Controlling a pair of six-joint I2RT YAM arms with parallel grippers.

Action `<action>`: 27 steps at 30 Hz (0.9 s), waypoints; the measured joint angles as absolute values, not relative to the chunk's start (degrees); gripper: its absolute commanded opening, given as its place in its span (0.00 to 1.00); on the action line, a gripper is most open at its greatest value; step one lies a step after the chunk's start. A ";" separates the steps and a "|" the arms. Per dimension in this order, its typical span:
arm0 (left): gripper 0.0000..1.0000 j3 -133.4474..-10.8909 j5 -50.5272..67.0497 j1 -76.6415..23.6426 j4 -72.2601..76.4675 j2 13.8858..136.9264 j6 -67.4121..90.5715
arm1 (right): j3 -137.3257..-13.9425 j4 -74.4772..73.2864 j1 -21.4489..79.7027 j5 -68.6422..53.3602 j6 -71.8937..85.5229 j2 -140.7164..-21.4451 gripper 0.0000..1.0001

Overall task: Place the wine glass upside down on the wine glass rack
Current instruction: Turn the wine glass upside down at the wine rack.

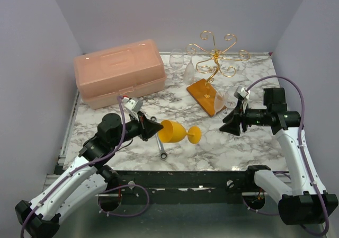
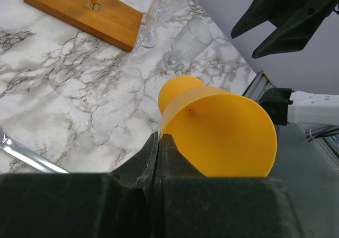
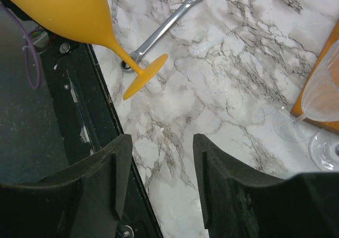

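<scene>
Holding the wine glass (image 1: pixel 172 131) on its side, lifted off the table (image 1: pixel 222 148), in the left gripper (image 1: pixel 153 128), jaws clamped together on the thin wall at the rim, foot pointing toward the right arm. Facing that foot with the right gripper (image 1: pixel 231 125), jaws standing apart and gripping nothing, near the foot but not touching it.

Seemingly setting up a handover or regrip, not hanging yet: nowhere near the wine glass rack (image 1: pixel 216 58), which is standing well apart toward the back on its orange-brown base (image 1: pixel 204 95). Next, probably calling for closing on the stem just behind the foot and letting go at the rim. Then turning the bowl downward and sliding the stem into one of the curled gold arms, leaving the glass hanging by its foot. Needing care over the pinch at the rim: a thin, smooth-looking wall, likely slipping under a sideways pull.

Crowding the route:
- a clear glass (image 1: pixel 220 101), tilting at the near corner of the base, just beside the right gripper
- two more clear glasses (image 1: pixel 176 63), standing just left of the rack

Lying beneath the held glass, a wrench (image 1: pixel 161 149), probably no hindrance while carrying high. Sitting at the back left, a pink toolbox (image 1: pixel 119 71), well apart from the likely path
</scene>
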State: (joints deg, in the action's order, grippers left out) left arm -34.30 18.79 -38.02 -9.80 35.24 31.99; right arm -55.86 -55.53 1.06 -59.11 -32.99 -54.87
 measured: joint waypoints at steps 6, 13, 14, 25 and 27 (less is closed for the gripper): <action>0.00 -31.64 20.71 -38.02 -4.38 33.58 33.67 | -56.97 -55.64 1.06 -61.17 -32.01 -55.11 0.66; 0.00 -29.21 21.56 -38.02 -0.08 32.97 35.68 | -58.76 -56.27 1.06 -62.72 -31.33 -55.83 0.70; 0.00 -28.84 21.61 -38.02 0.49 32.75 35.97 | -59.07 -56.42 1.06 -62.94 -31.31 -55.92 0.70; 0.00 -26.55 21.47 -40.03 7.27 31.62 38.13 | -61.82 -57.80 1.06 -64.01 -30.83 -56.14 0.71; 0.00 -26.04 21.19 -40.95 8.43 31.62 38.44 | -62.15 -58.11 1.06 -64.05 -30.63 -56.10 0.71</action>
State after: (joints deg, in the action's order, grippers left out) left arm -26.04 21.19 -40.95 8.43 31.62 38.44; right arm -62.15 -58.11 1.06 -64.05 -30.63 -56.10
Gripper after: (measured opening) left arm 0.012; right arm 0.708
